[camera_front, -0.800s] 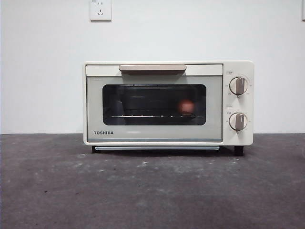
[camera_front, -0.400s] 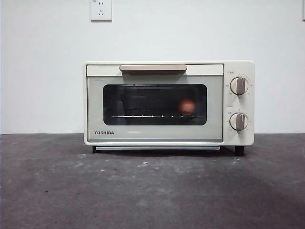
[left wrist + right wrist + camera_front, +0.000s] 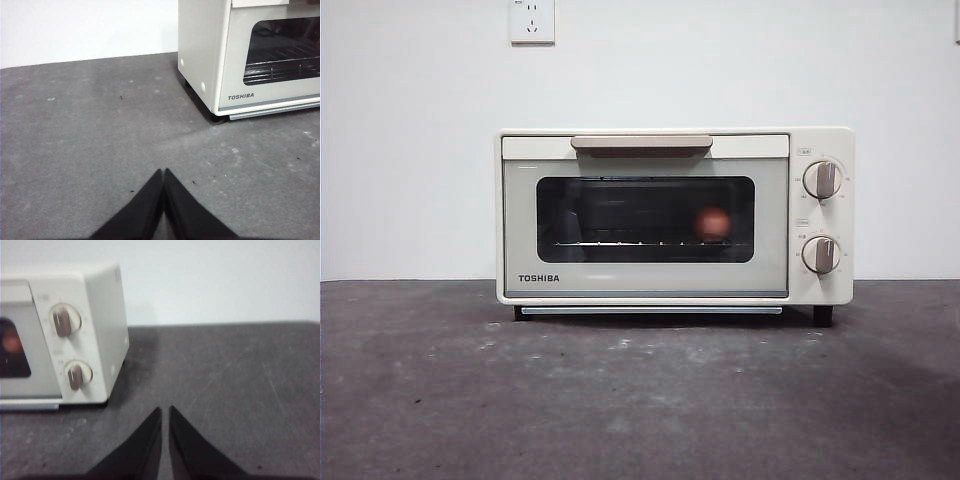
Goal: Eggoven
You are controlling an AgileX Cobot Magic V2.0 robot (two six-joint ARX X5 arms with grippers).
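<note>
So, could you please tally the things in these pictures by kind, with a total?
Cream boxy TOSHIBA toaster oven: 1
Grey oven knobs: 2
Reddish-brown egg inside the oven: 1
White wall socket: 1
Black robot hands: 2
Total: 7

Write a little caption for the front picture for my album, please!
A reddish-brown egg sits on the rack inside the closed cream TOSHIBA toaster oven on a dark table.
</note>
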